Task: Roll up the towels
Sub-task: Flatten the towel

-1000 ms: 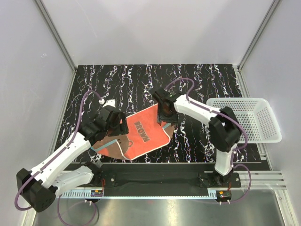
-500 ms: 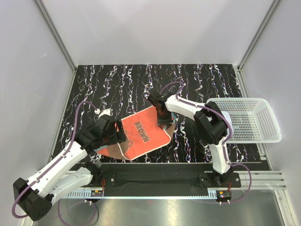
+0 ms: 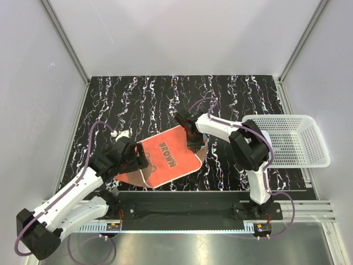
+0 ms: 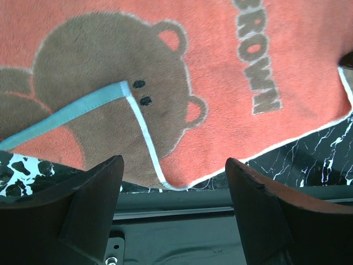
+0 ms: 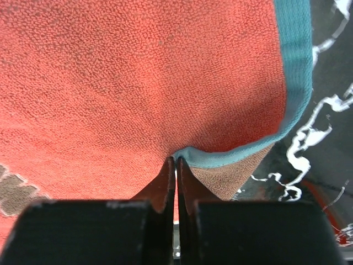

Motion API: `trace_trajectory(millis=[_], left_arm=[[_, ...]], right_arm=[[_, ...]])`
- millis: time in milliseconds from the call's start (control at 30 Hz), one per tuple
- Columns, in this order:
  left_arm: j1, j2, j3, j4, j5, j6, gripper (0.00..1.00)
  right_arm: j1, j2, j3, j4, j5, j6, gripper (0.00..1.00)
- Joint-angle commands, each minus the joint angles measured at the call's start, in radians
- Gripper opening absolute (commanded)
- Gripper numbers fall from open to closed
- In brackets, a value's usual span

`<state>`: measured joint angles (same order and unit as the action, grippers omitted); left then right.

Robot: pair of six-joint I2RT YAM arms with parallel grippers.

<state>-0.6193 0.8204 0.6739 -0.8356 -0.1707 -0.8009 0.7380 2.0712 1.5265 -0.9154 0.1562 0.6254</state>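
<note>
Black, white-veined marble-look table (image 3: 138,94) fills the floor of the enclosure, and a white perforated basket (image 3: 287,117) sits at its right edge. The orange towel (image 3: 182,165) lies spread near the front middle of the table, well apart from the basket and set at a slant. Its left end is turned over to show the brownish reverse. The left gripper (image 3: 135,157) hangs over that left end with its jaws spread wide and nothing between them. The right gripper (image 5: 176,165) is at the towel's near right corner. Its fingers are pressed together on the teal hem (image 5: 295,83), which puckers where they pinch it. A flap of brown underside shows just beside them. The left wrist view shows a brown bear print (image 4: 110,83) and the word BROWN (image 4: 256,55).
</note>
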Motion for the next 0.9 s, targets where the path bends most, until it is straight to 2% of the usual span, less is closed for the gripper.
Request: trace_trajectory(millis=[0, 200, 433, 633, 867], left_arm=[[0.004, -0.003, -0.017, 0.049, 0.02, -0.029, 0.78], [0.003, 0.025, -0.048, 0.085, 0.027, -0.037, 0.72], [-0.025, 0.115, -0.108, 0.2, 0.031, -0.037, 0.67], [-0.066, 0.261, -0.048, 0.263, 0.001, -0.049, 0.67], [-0.071, 0.42, 0.053, 0.265, -0.058, -0.032, 0.67]], right_arm=[[-0.025, -0.065, -0.113, 0.016, 0.051, 0.005, 0.0], [-0.132, -0.261, -0.331, 0.093, 0.013, 0.042, 0.0], [-0.143, -0.422, -0.456, 0.102, -0.02, 0.092, 0.0], [-0.143, -0.464, -0.519, 0.128, -0.047, 0.102, 0.0], [-0.141, -0.485, -0.536, 0.135, -0.06, 0.099, 0.0]])
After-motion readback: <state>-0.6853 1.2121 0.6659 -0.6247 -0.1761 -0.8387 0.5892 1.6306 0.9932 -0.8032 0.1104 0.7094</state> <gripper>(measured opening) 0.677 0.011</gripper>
